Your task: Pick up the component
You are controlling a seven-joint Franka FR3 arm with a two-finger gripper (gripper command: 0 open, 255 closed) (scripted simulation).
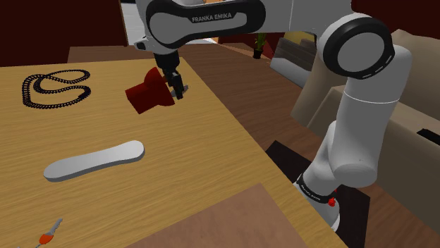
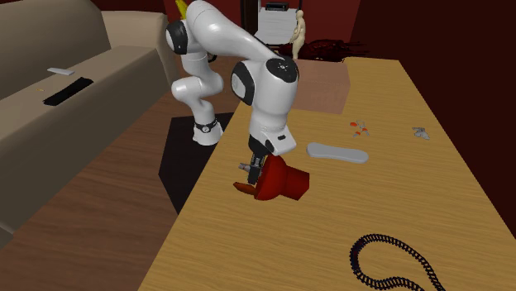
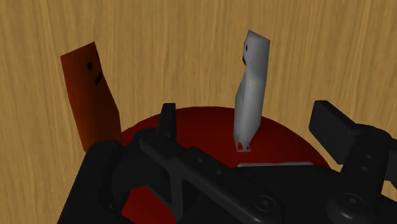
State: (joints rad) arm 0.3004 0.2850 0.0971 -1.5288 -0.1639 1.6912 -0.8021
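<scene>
The component [image 1: 148, 93] is a dark red, funnel-like body lying on its side on the wooden table [image 1: 211, 162], near the table's edge [image 2: 281, 182]. Two flat prongs stick out of its round end, one red [image 3: 92, 95] and one pale grey [image 3: 251, 83]. My black gripper [image 1: 176, 88] is at that pronged end [image 2: 248, 171]. In the wrist view the gripper [image 3: 248, 118] is open. The grey prong stands between the fingers without touching them, and the red prong lies outside the left finger [image 3: 168, 121].
A coiled black chain [image 1: 55, 88] lies farther along the table [image 2: 397, 260]. A flat grey elongated piece [image 1: 95, 160] lies toward the stand. Small orange bits [image 2: 361, 128] and a small grey part [image 2: 420, 132] sit beyond it. A sofa [image 2: 50, 83] stands off the table.
</scene>
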